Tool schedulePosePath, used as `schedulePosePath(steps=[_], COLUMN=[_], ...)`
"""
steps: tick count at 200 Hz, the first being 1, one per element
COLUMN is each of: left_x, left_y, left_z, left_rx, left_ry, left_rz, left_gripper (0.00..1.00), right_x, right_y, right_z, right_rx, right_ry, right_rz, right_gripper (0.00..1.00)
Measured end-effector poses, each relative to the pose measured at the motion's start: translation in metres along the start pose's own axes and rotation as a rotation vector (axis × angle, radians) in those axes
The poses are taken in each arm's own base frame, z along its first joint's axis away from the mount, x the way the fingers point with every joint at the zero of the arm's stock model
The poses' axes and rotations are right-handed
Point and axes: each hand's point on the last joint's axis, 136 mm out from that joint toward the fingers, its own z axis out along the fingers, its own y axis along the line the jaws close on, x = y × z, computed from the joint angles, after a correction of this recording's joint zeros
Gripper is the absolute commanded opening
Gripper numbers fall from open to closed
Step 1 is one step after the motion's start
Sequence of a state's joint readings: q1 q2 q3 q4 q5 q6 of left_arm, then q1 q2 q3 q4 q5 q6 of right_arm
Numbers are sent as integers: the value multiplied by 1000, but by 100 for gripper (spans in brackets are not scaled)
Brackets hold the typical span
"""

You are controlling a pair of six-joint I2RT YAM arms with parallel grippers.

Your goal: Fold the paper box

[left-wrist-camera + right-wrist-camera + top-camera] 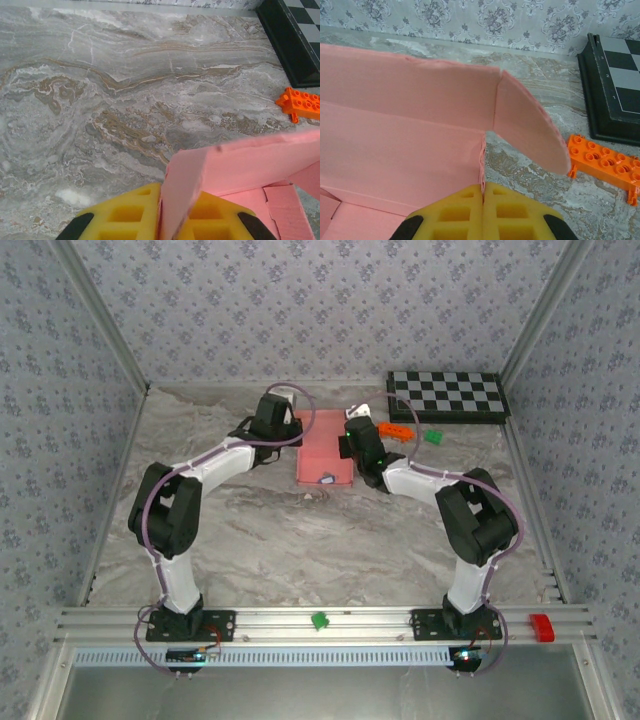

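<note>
Mid wall-raising on paper box. Right pincer closed at corner crease; left pincer straddles a wall, clamped or slack I cannot tell. Next: tuck end flap, ahead-right of right pincer, inward.

Marbled table, paper box, orange block, green block, checkerboard far right.

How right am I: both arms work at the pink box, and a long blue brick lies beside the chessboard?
The long brick beside the chessboard is orange, not blue: see the right wrist view. The left arm and right arm do work at the pink box.
</note>
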State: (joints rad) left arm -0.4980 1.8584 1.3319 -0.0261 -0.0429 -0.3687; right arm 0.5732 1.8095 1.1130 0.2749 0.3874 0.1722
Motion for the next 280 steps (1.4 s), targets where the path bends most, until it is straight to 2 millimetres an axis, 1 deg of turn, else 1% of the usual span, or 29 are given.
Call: schedulePosePath(steps=[39, 97, 132, 160, 184, 234, 280], left_x=[3, 5, 10, 15, 15, 16, 19], left_y=[1, -2, -1, 0, 0, 0, -6], left_z=[1, -2, -3, -4, -4, -4, -5], left_rx=[2, 9, 10, 11, 12, 14, 28], left_ry=[-2, -6, -2, 5, 3, 2, 0], left_rz=[-11, -23, -38, -48, -58, -67, -75], left_gripper=[16, 15, 19, 20, 20, 15, 12], right_x=[1, 5, 4, 5, 7, 8, 7], right_y=[0, 0, 2, 2, 3, 3, 3], right_z=[-2, -7, -9, -10, -11, -13, -15], right_rx=[9, 16, 22, 33, 38, 55, 69], right_ry=[-18, -24, -32, -37, -36, -41, -47], right_rz=[14, 22, 32, 45, 49, 49, 59], right_gripper=[0, 6, 9, 10, 10, 12, 12])
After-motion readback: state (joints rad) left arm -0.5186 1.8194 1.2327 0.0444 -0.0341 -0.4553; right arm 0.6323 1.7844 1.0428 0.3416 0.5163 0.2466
